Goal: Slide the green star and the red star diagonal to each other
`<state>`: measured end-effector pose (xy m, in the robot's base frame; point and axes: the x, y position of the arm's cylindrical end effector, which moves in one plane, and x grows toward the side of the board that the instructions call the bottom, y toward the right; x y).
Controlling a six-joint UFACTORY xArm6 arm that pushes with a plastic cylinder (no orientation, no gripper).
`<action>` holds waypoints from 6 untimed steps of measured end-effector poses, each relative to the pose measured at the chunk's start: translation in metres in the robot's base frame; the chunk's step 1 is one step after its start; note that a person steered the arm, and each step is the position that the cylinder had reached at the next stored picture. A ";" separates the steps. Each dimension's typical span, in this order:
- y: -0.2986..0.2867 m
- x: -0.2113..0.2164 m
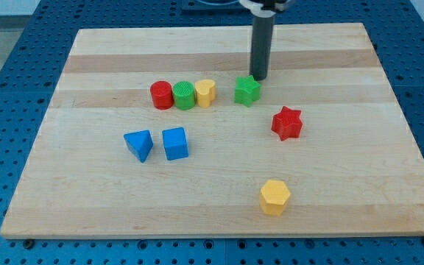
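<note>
**Rod tip set against the green star, red star lying below and to its right**

The wooden worktop (219,206) was seen resting on a blue perforated surface (6,44). The dark rod was held upright near the view's top, and my tip (260,77) was placed just at the upper right edge of the green star (247,90), touching it or very nearly so; actual contact could not be told. No gripper was fitted to the arm, so nothing was grasped or released: only the plain rod end was presented to the block.

The red star (287,123) was found lower and toward the view's right of the green star, apart from it, with bare wood between the two.

To the view's left of the green star, a row of three blocks was lined up closely side by side: a red cylinder (161,95), a green cylinder (185,95) and a yellow block (206,93) of rounded, possibly heart-like shape. Below this row, a blue triangular block (139,144) and a blue cube (175,143) were set near each other. A yellow hexagonal block (274,196) was placed alone near the view's bottom, well apart from the rest.
</note>
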<state>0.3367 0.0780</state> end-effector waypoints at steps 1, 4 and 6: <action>0.027 0.001; 0.009 0.023; -0.011 0.032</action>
<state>0.3685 0.0669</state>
